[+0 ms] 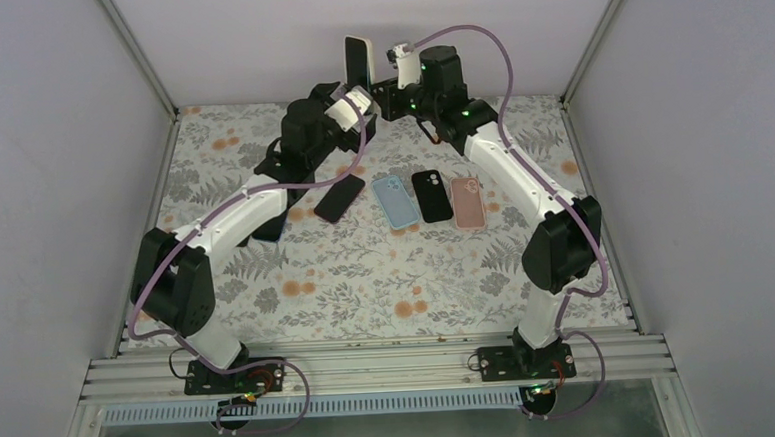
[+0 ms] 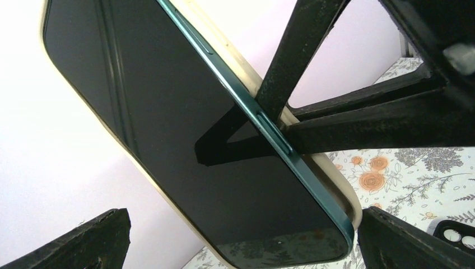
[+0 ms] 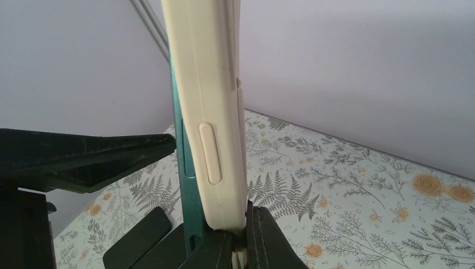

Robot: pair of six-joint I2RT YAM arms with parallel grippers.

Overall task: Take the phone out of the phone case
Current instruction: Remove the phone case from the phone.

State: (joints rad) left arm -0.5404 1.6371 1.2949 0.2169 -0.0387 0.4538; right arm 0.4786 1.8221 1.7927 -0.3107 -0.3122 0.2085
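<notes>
from above, the phone (image 1: 357, 60) stood upright in the air over the far edge of the floral table (image 1: 367, 280). its long side was clamped in the right gripper (image 1: 374, 87), and the left gripper (image 1: 361, 100) sat just beside it with jaws apart. a light blue case (image 1: 395, 200), a black case (image 1: 431, 195) and a pink case (image 1: 468, 201) lay in a row on the table, well apart from the work. in the left wrist view the dark glass screen filled the frame and a teal metal edge ran beside the cream phone case (image 2: 235, 64). the left fingers (image 2: 95, 241) stood wide on either side, touching nothing. in the right wrist view the right jaws were shut on the case's long side. the case looked soft and likely to peel back. the phone looked stiff, slick and breakable, so its bare teal edge seemed the place to take hold.
</notes>
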